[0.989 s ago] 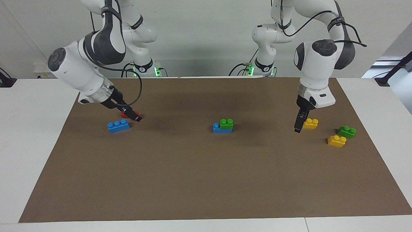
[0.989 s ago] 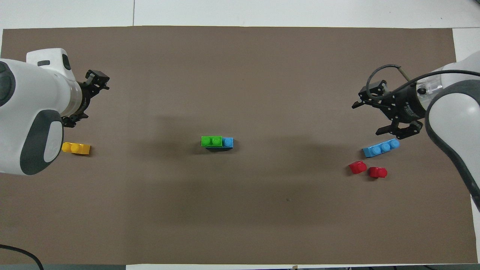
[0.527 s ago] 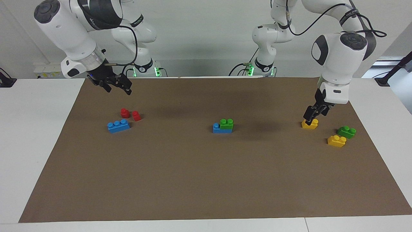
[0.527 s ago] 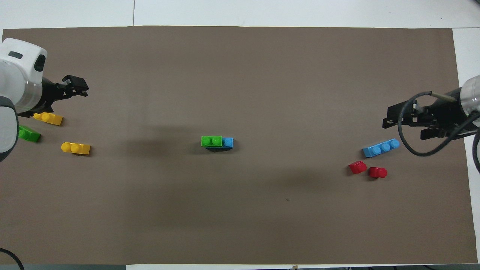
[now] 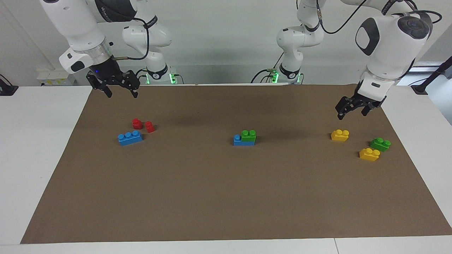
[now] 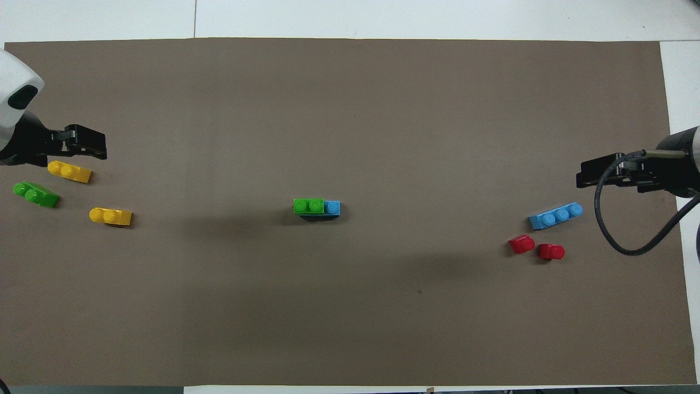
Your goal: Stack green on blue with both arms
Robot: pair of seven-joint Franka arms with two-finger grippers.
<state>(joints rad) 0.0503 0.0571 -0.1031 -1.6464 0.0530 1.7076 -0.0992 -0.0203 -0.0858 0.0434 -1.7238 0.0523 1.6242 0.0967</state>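
With both the left gripper (image 5: 349,111) and right gripper (image 5: 119,91) spread and empty above the mat, your green brick (image 5: 248,136) covers only 2 of the blue brick (image 5: 237,140)'s 3 studs, so any nudge could unseat it.

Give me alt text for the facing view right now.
A green brick sits stacked on a blue brick mid-mat, while the open left gripper and open right gripper hang empty above either end. Loose yellow, green, blue and red bricks lie on the mat at both ends.
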